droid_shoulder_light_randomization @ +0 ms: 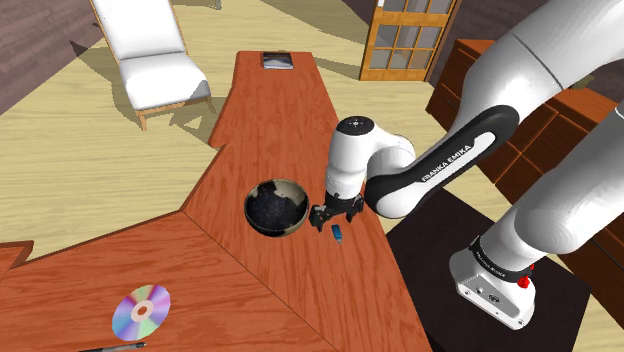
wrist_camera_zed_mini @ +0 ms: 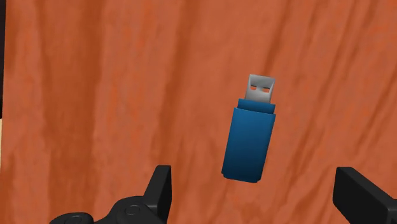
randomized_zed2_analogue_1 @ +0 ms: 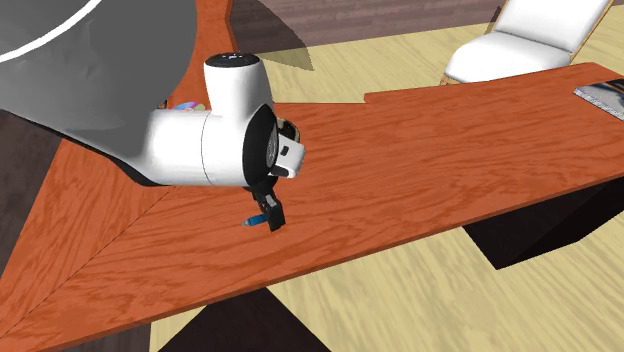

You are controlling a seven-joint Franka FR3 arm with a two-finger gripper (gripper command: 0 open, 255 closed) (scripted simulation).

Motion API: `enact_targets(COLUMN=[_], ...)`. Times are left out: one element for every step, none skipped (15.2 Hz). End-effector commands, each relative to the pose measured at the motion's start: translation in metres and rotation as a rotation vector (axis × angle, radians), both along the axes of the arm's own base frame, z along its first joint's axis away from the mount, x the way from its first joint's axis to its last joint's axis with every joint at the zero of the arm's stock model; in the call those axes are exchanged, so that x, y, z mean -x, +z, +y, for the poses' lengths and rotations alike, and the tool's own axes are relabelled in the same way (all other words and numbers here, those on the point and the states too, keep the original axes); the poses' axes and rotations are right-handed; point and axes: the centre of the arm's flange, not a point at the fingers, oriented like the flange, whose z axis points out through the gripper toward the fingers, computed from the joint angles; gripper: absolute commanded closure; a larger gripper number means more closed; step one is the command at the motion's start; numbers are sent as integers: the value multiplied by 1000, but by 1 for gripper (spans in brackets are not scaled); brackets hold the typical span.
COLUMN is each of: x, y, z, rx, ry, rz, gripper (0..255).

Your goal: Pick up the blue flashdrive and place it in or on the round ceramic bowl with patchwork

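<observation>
Our gripper [droid_shoulder_light_randomization: 335, 212] hangs low over the wooden table [droid_shoulder_light_randomization: 270, 110], pointing down from the white arm [droid_shoulder_light_randomization: 400, 175], and we see its two black fingers [wrist_camera_zed_mini: 162, 184] standing wide apart, clasping nothing. In the wrist view the blue flash drive [wrist_camera_zed_mini: 249, 143] lies flat on the wood in the gap between them, closer to one finger than the other and touching neither, with its silver plug [wrist_camera_zed_mini: 261, 88] pointing away from the hand.

In the shoulder view, the blue flash drive [droid_shoulder_light_randomization: 338, 233] sits just below the fingertips, near the table's right edge, and just to the right of the dark round bowl [droid_shoulder_light_randomization: 270, 228] (pale rim, speckled inside). Bowl and drive are close but do not touch.

In the second exterior view the gripper [randomized_zed2_analogue_1: 268, 205] stands over the blue flash drive [randomized_zed2_analogue_1: 255, 220] on the table.

Well apart, at the shoulder view's lower left, a shiny disc [droid_shoulder_light_randomization: 141, 310] lies on the table, and a white armchair [droid_shoulder_light_randomization: 150, 55] stands on the floor at the far left
</observation>
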Motion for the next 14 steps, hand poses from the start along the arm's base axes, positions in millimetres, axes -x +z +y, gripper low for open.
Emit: enact_targets(x=[0,0,0,0,0,0,0,0,0,0,0,1,1,1], y=[-4,-4,-4,-4,-4,-4,-4,-4,-4,-3,-3,-3,-3,-2], z=[-1,-1,-1,-1,-1,-1,-1,-1,-1,0,-1,0,0,1], rx=[-1,-1,-1,-1,-1,-1,0,0,0,0,-1,-1,-1,-1], ry=[0,1,1,0,0,0,0,0,0,0,0,0,0,0], rz=[0,0,0,0,0,0,0,0,0,0,0,0,-1,0], gripper=[0,0,0,0,0,0,0,255,255,255,255,255,255,255])
